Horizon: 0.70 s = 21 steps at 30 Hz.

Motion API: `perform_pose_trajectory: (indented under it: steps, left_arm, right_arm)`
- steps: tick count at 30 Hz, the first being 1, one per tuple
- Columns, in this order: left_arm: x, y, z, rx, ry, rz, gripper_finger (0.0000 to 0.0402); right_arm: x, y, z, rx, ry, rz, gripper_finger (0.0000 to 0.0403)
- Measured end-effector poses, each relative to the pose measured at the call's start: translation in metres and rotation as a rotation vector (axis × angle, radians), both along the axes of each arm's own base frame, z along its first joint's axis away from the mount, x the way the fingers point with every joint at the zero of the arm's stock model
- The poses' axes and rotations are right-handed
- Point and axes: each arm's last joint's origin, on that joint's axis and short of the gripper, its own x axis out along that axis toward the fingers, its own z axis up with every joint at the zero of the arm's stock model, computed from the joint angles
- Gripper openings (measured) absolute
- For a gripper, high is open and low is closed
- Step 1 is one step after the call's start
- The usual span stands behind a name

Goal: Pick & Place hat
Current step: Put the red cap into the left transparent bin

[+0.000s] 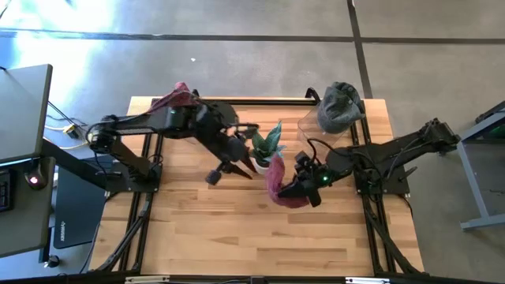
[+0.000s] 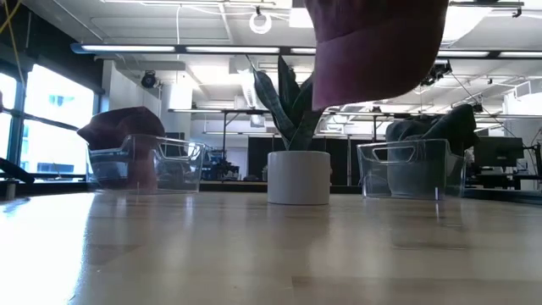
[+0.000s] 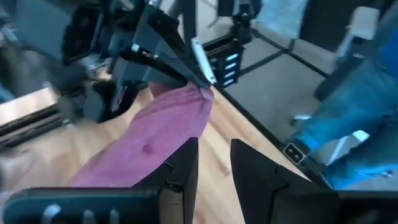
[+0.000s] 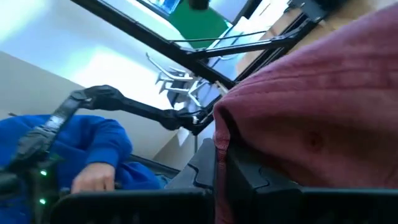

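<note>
A maroon hat (image 1: 276,183) hangs in the air over the table's middle, just near of the potted plant; in the low view the hat (image 2: 377,51) floats well above the wood. My right gripper (image 1: 304,188) is shut on the hat, reaching in from the table's right. My left gripper (image 1: 219,172) hovers left of the plant, open, apart from the hat. In the left wrist view the hat (image 3: 155,134) shows beyond my open left gripper (image 3: 214,165). My right gripper pinches the maroon hat's edge (image 4: 222,140) between its two fingers, coming level from the table's right. The hat's body (image 4: 323,118) bulges beside the fingers. The hat is lifted clear of the table and hangs beside and below the gripper.
A plant in a white pot (image 2: 297,176) stands at the table's middle (image 1: 264,150). A clear bin at the far left (image 2: 144,163) carries another maroon hat (image 1: 177,98). A clear bin at the far right (image 2: 412,169) carries a grey hat (image 1: 339,106). A person in blue (image 4: 93,155) is beyond the table.
</note>
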Motion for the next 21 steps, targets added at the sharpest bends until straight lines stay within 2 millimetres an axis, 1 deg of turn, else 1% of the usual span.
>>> perform_pose_trajectory:
  steps: [3, 5, 6, 8, 10, 13, 15, 17, 19, 21]
  left_arm:
    - [0.028, -0.003, -0.009, -0.032, -0.076, -0.089, 0.0106]
    - [0.032, -0.004, -0.016, -0.05, -0.055, -0.136, 0.013]
    - [0.034, -0.004, -0.015, -0.057, -0.075, -0.156, 0.0145]
    - [0.047, -0.006, -0.017, -0.071, -0.129, -0.201, 0.0181]
    - [0.05, -0.006, -0.025, -0.085, -0.089, -0.215, 0.022]
    - [0.061, -0.008, -0.038, -0.091, -0.044, -0.192, 0.0268]
    - [0.068, -0.009, -0.043, -0.066, -0.032, -0.145, 0.0288]
    - [0.069, -0.013, -0.052, -0.055, 0.041, -0.079, 0.0298]
    - [0.072, -0.018, -0.053, -0.044, 0.042, -0.013, 0.0301]
    - [0.077, -0.023, -0.054, -0.036, 0.028, 0.013, 0.0302]
  right_arm:
    - [0.0, 0.001, 0.001, 0.034, -0.001, 0.005, 0.0009]
    - [-0.001, 0.003, 0.001, 0.058, 0.011, 0.009, 0.0011]
    - [-0.001, 0.004, 0.001, 0.064, 0.014, 0.011, 0.0011]
    - [-0.002, 0.007, 0.0, 0.063, 0.022, 0.021, 0.001]
    - [-0.003, 0.009, 0.001, 0.065, 0.02, 0.031, 0.0008]
    - [-0.004, 0.012, 0.001, 0.063, 0.021, 0.038, 0.0009]
    - [-0.004, 0.011, 0.001, 0.059, 0.018, 0.038, 0.0011]
    - [-0.004, 0.011, 0.001, 0.059, 0.013, 0.037, 0.0011]
    - [-0.004, 0.011, 0.001, 0.047, 0.005, 0.04, 0.001]
    - [-0.004, 0.012, 0.002, 0.036, -0.009, 0.045, 0.0009]
